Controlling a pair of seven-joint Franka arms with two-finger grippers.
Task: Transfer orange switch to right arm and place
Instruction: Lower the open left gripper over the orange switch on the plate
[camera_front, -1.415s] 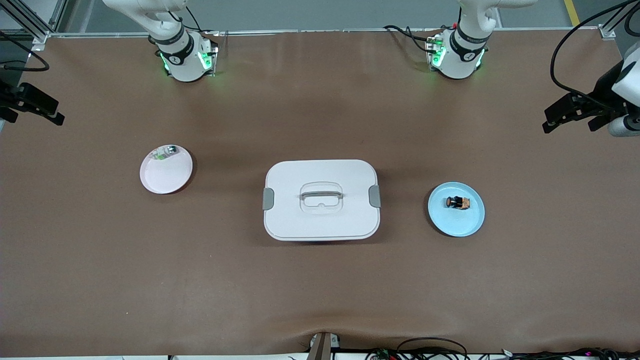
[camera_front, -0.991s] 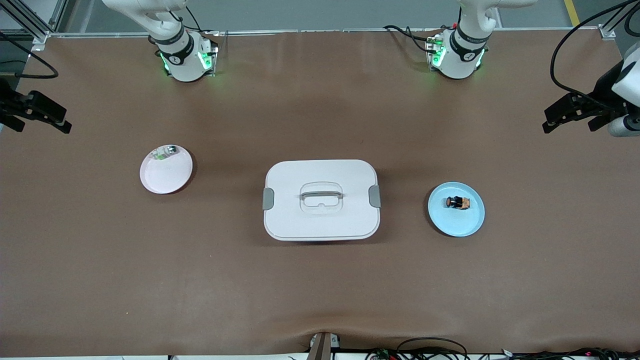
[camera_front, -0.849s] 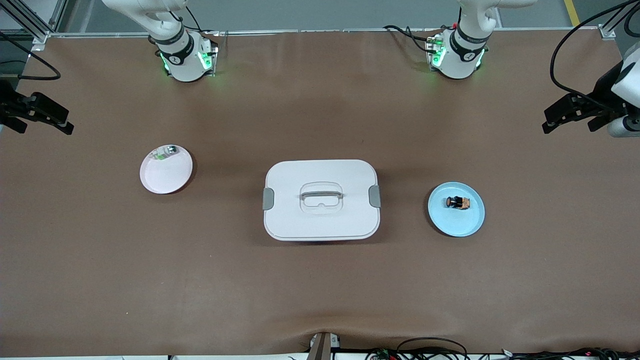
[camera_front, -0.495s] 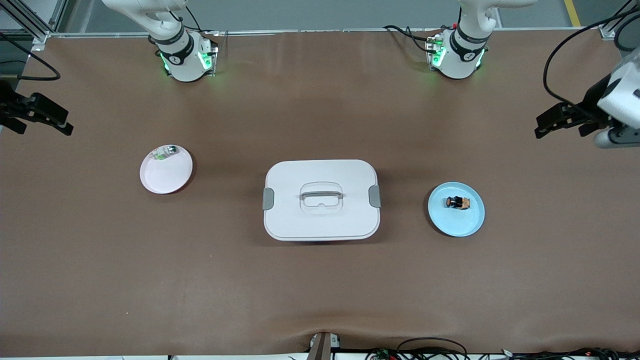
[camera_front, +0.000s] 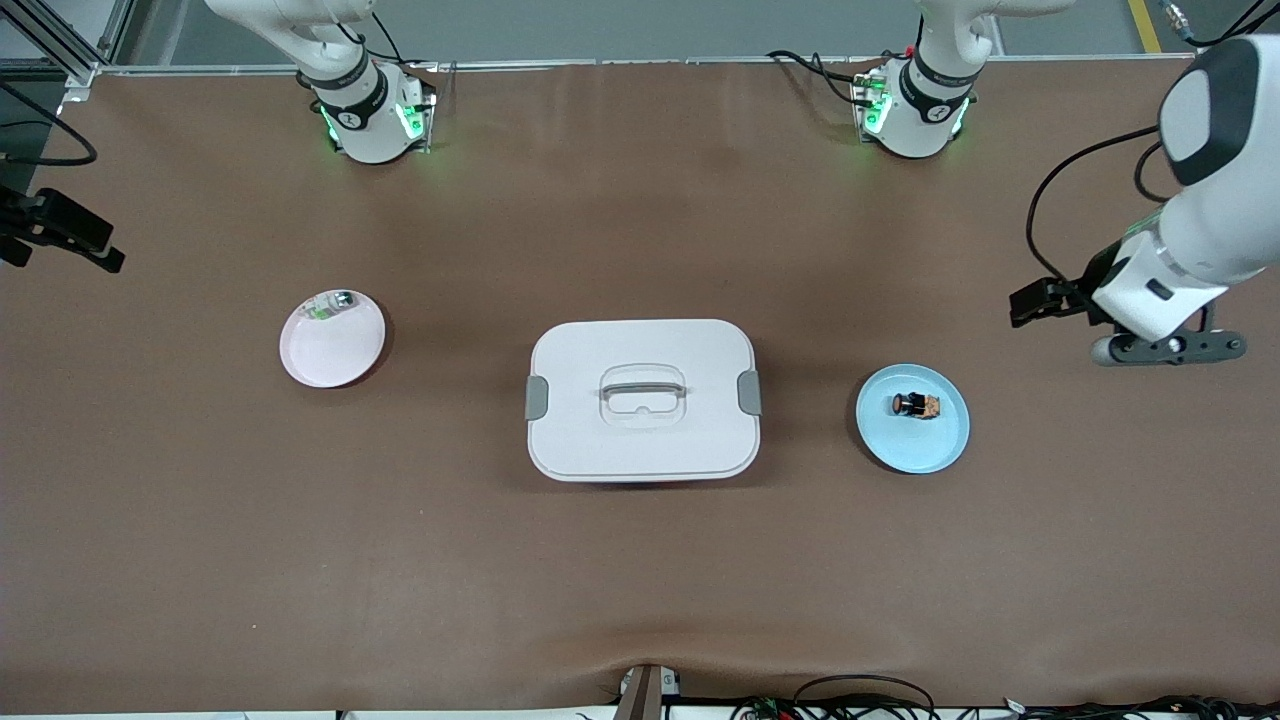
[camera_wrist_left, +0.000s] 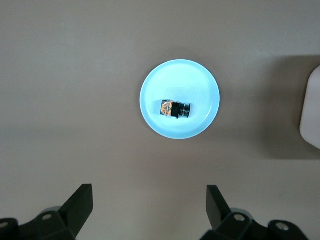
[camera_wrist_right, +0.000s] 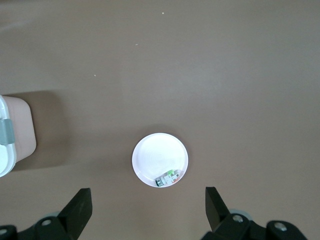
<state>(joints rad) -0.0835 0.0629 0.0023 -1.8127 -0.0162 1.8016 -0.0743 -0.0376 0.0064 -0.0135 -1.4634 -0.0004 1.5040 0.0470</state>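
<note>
The orange switch lies on its side on a light blue plate toward the left arm's end of the table. In the left wrist view the switch sits mid-plate. My left gripper hangs open and empty over bare table beside that plate, toward the table's end; its jaws stand wide apart, short of the plate. My right gripper is open and empty over the table's edge at the right arm's end.
A white lidded box with grey latches and a handle stands mid-table; its edge shows in both wrist views. A pale pink plate holds a small clear-silver part with green marking.
My left arm has swung in from the table's end and come down toward the blue plate. My right gripper moved slightly inward, then back toward the edge. The switch has not moved.
</note>
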